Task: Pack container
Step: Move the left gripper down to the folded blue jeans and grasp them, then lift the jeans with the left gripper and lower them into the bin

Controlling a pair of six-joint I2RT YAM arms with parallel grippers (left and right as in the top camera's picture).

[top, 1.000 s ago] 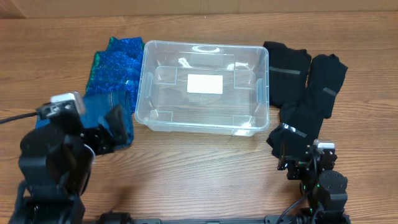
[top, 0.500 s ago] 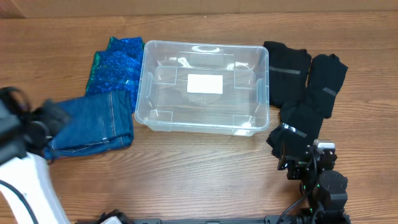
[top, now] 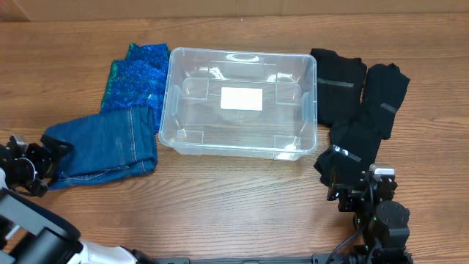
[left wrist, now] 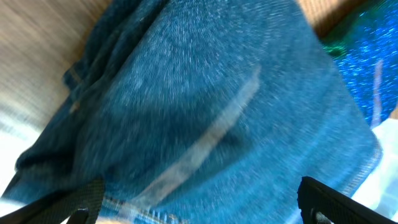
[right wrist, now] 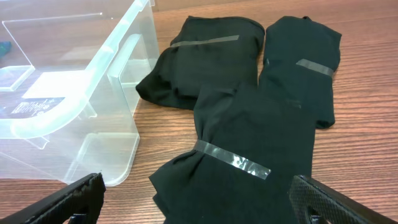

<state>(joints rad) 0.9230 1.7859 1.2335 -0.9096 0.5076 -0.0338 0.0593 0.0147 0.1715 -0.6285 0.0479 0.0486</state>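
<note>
The container stands in the middle of the table, and the white label on its base shows through. At its left lie a glittering blue cloth and folded jeans. At its right lie three black folded garments. The left gripper is at the outer edge of the jeans, jaws apart. The right gripper is near the closest black garment, jaws also apart.
</note>
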